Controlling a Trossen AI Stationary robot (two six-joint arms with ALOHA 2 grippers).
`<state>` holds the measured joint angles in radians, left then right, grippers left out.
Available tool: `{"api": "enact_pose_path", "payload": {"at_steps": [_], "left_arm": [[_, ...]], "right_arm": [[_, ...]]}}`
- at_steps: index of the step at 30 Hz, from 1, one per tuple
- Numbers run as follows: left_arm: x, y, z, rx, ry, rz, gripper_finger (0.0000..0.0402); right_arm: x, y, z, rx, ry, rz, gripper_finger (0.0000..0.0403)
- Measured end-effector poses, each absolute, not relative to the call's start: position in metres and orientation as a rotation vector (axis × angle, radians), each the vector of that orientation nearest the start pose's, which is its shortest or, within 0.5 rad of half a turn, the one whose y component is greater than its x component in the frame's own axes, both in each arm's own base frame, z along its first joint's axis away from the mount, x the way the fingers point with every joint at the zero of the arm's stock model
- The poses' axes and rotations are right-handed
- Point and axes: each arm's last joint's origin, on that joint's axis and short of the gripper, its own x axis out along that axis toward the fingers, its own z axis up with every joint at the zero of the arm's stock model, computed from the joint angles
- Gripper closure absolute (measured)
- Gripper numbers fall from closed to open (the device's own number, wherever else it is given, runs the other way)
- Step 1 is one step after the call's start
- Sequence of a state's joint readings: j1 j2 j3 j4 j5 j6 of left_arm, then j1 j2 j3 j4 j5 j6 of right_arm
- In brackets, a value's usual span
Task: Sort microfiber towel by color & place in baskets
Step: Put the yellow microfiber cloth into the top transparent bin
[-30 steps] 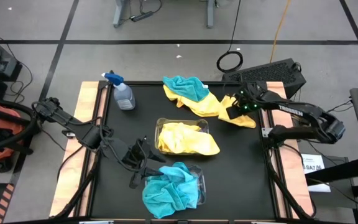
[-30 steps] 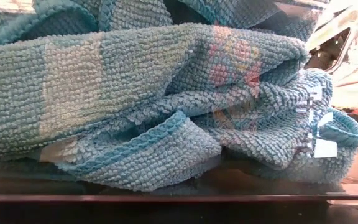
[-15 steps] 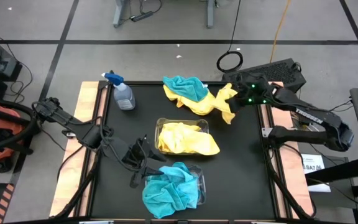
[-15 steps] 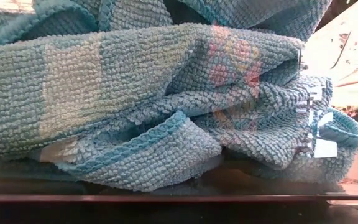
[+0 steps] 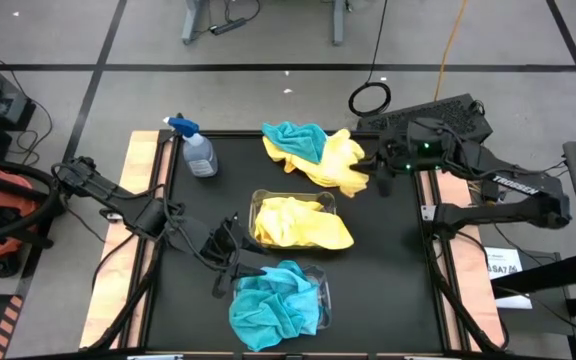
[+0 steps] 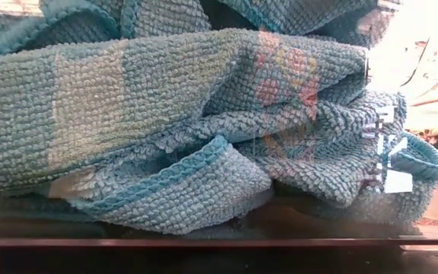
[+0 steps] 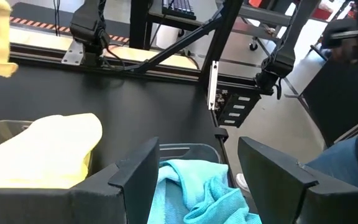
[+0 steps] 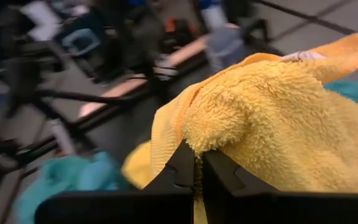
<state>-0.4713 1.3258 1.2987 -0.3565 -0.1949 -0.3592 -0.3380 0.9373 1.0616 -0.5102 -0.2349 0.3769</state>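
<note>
A yellow towel (image 8: 272,106) is pinched between the pressed-together fingers of the right gripper (image 5: 380,170) and held above the table's far right part — beside the loose pile of yellow and teal towels (image 5: 303,143). The left gripper (image 7: 191,168), fingers spread and holding nothing, is poised by the near basket (image 5: 319,283) of teal towels (image 5: 268,305); yellow towels (image 5: 298,222) fill the basket (image 5: 260,198) just behind it.

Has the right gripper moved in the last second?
Yes. The right gripper, shut on a yellow towel, has swung toward the table's far edge, closer to the spray bottle's row.
</note>
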Motion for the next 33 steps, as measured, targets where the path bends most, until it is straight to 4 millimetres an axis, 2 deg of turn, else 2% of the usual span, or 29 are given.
{"api": "enact_pose_path", "payload": {"at_steps": [6,16,23,33], "left_arm": [[0.264,-0.125,0.377,-0.223,0.406,-0.2,0.0175],[0.265,-0.122,0.378,-0.211,0.398,-0.195,0.0175],[0.265,-0.122,0.378,-0.21,0.396,-0.196,0.0175],[0.265,-0.122,0.378,-0.21,0.397,-0.196,0.0175]], "right_arm": [[0.198,-0.033,0.372,0.463,0.337,0.001,0.0402],[0.259,0.003,0.348,0.391,0.373,0.183,0.0402],[0.299,0.008,0.311,0.349,0.458,0.167,0.0402],[0.344,0.007,0.238,0.312,0.666,0.14,0.0402]]}}
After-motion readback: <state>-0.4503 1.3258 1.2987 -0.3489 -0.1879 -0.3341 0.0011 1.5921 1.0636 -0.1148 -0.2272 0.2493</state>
